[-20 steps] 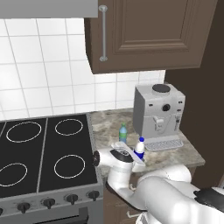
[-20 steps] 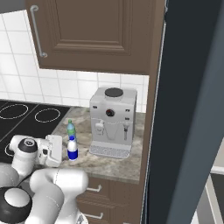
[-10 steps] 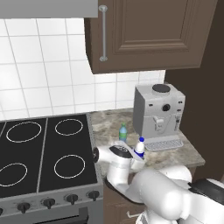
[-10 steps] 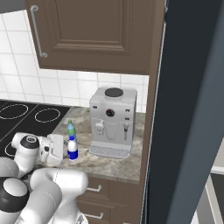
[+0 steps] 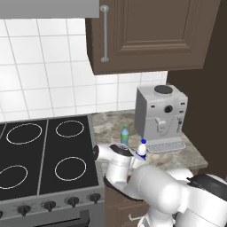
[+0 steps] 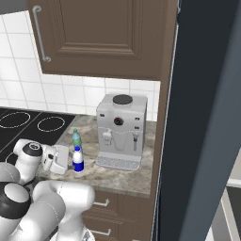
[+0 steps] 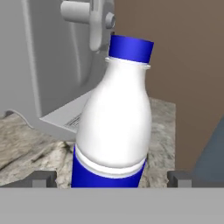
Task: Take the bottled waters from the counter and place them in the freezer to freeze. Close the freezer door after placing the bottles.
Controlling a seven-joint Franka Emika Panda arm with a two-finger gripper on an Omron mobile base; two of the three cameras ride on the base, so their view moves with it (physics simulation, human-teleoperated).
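The hand point(image 7: 112, 177) is spread wide and holds nothing, its fingertips point(image 7: 41, 178) flanking the white bottle point(image 7: 114, 118), which stands upright on the counter point(image 7: 30, 151) at twelve o'clock, just ahead. It likely handles light, rigid and slick; the blue-labelled lower body looks the safest hold.

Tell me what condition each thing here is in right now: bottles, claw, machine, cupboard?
White bottle: upright on the counter, capped, between the claw's open fingers, not gripped.
Blue-green bottle: upright, capped, just behind it.
Claw: open.
Coffee machine: nothing under its spouts.
Upper cabinet: door shut.
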